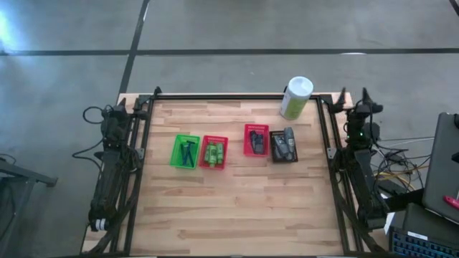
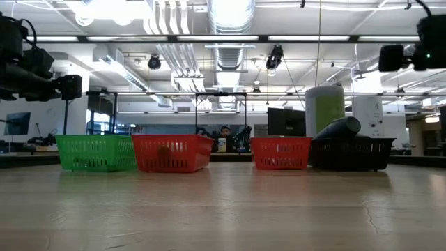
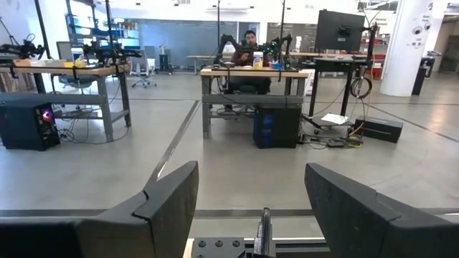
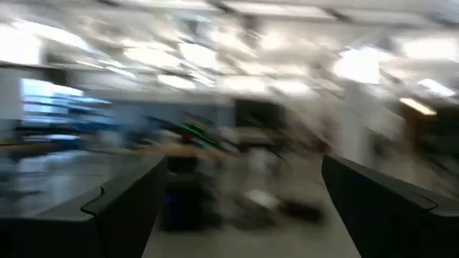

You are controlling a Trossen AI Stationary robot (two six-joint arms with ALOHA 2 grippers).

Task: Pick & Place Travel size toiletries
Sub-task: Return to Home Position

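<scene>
From above, the travel size toiletries (image 1: 214,153) are sat in the row of baskets (image 1: 174,154), between and well apart from the left gripper (image 1: 119,110) and right gripper (image 1: 363,106), both at the sides of the table (image 1: 237,208). In each wrist view the fingers (image 3: 168,208) are seen spread wide, nothing held.

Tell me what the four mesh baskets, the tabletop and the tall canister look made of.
Green mesh basket, red mesh basket beside it, second red mesh basket, black mesh basket: likely moulded plastic; uniform colour, fine lattice walls. Pale wooden tabletop: wood planks, matt; grain and joint lines show. Tall pale green canister with white cap: probably plastic or coated card; smooth, cannot tell which.
</scene>
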